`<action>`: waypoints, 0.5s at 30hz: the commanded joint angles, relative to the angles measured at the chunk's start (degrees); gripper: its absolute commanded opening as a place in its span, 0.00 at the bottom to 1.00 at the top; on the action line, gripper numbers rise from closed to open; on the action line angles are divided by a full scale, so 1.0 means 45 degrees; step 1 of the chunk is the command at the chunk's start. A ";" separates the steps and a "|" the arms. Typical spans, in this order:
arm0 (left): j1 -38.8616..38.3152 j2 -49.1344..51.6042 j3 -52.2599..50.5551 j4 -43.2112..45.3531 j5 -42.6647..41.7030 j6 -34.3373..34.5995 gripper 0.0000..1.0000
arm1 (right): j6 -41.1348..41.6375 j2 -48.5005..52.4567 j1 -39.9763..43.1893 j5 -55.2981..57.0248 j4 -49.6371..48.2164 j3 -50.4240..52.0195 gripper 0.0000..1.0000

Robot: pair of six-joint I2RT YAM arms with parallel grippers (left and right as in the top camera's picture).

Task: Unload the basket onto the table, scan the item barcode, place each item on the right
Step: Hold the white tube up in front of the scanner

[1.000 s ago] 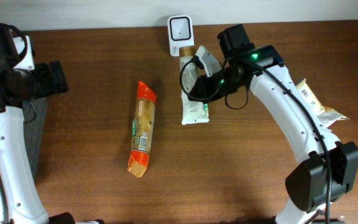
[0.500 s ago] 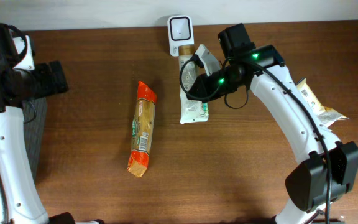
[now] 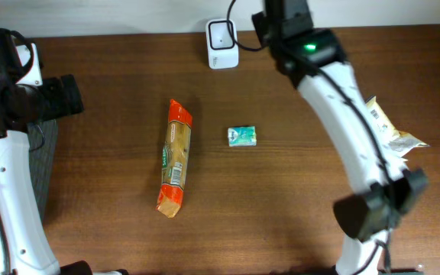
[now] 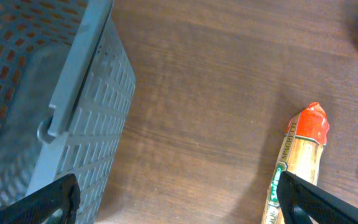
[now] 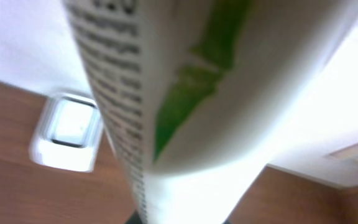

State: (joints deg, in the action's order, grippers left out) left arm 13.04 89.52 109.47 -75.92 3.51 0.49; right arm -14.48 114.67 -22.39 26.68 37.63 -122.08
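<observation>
scanner [image 3: 222, 43] 1 | orange pack [image 3: 175, 157] 1 | green packet [image 3: 242, 136] 1 | beige packet [image 3: 394, 134] 1 | white-green pack [image 5: 185, 93] 1

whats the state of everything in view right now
left gripper: open, empty
white and green package: held aloft near white scanner
long orange snack packet: lying flat, untouched
small green packet: lying flat
beige packet: lying flat
grey mesh basket: upright, nothing visible inside

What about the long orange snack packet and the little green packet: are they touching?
Apart. Overhead view shows bare wooden table between the long orange snack packet and the little green packet.
</observation>
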 commanded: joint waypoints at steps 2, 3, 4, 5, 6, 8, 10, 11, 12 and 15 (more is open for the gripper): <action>0.0058 -0.0078 0.0112 -0.0005 0.0092 -0.0010 0.99 | -0.5362 0.2545 -0.0112 0.2603 -0.2050 -0.0185 0.04; 0.0058 -0.0078 0.0112 -0.0005 0.0087 -0.0010 0.99 | -0.5843 0.3036 -0.0117 0.3084 -0.2827 -0.0185 0.04; 0.0058 -0.0078 0.0112 -0.0005 0.0087 -0.0010 0.99 | -0.6625 0.3589 -0.0117 0.3249 -0.3672 -0.0185 0.04; 0.0058 -0.0078 0.0112 -0.0005 0.0092 -0.0010 0.99 | -0.7485 0.3993 -0.0117 0.3235 -0.4318 -0.0185 0.04; 0.0058 -0.0078 0.0112 -0.0005 0.0092 -0.0010 0.99 | -0.8335 0.4512 -0.0117 0.3230 -0.5183 -0.0185 0.04; 0.0058 -0.0078 0.0112 -0.0005 0.0092 -0.0010 0.99 | -0.9491 0.5382 -0.0117 0.3225 -0.6620 -0.0185 0.04; 0.0058 -0.0078 0.0112 -0.0005 0.0092 -0.0010 0.99 | -0.9734 0.6008 -0.0117 0.3089 -0.7329 -0.0185 0.04; 0.0058 -0.0078 0.0112 -0.0005 0.0092 -0.0010 0.99 | -0.9724 0.6173 -0.0107 0.2948 -0.7325 -0.0185 0.04; 0.0058 -0.0078 0.0112 -0.0005 0.0092 -0.0005 0.99 | -0.9729 0.6484 -0.0107 0.2827 -0.7329 -0.0185 0.04; 0.0058 -0.0078 0.0112 -0.0005 0.0092 -0.0010 0.99 | -0.9729 0.6878 -0.0131 0.2793 -0.7339 -0.0185 0.04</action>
State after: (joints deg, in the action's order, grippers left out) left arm 13.06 89.52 109.47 -75.99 3.49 0.49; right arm -58.48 145.40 -22.61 38.76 5.72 -121.60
